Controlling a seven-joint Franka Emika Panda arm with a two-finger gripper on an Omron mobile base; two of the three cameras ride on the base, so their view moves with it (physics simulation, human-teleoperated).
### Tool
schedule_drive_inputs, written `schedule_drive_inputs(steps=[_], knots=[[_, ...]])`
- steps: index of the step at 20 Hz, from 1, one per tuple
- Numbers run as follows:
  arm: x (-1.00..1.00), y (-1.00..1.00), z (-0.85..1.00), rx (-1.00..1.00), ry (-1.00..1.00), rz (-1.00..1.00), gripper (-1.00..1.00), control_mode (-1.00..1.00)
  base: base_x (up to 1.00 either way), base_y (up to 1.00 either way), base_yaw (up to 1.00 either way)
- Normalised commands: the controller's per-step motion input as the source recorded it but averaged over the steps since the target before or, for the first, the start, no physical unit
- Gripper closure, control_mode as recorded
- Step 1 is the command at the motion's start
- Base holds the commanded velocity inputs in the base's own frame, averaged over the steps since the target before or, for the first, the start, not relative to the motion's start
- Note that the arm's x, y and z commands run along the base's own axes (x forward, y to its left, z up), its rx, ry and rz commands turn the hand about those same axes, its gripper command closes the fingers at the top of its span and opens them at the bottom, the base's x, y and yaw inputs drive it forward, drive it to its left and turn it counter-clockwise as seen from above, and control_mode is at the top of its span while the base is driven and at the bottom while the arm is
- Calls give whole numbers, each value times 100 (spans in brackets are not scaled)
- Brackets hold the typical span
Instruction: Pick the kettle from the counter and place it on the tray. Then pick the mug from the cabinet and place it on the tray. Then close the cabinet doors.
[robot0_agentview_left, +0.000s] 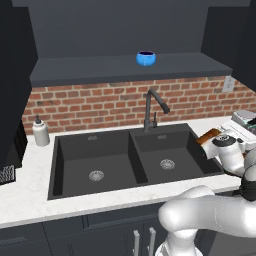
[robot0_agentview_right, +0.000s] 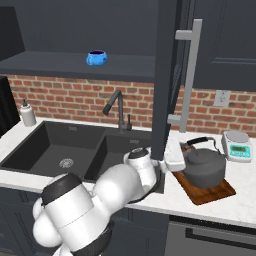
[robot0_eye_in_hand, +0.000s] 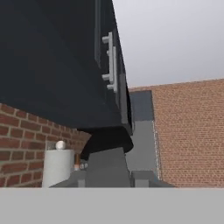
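The mug (robot0_agentview_right: 96, 58) sits upright on the cabinet shelf (robot0_agentview_right: 75, 64) at left, small, light and rigid, probably slick, so I'd pinch its rim or body rather than the little handle. To the right, the heavier metal kettle (robot0_agentview_right: 203, 167) stands on the tray (robot0_agentview_right: 220, 192) on the counter (robot0_agentview_right: 240, 202), best lifted by its arched handle. My gripper is beside the kettle, and I cannot tell whether it grips anything.
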Motion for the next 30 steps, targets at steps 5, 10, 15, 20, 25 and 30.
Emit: schedule_drive_inputs(steps=[5,10,15,20,25,30], knots=[[17,56,4,0,1,18,100,-100,0,0,0],[15,40,12,1,0,13,100,-100,0,0,0],[29,23,6,8,0,6,100,-100,0,0,0],[33,1,0,7,0,0,100,-100,0,0,0],[25,6,-1,10,0,0,100,-100,0,0,0],[13,14,-7,9,0,0,100,-100,0,0,0]])
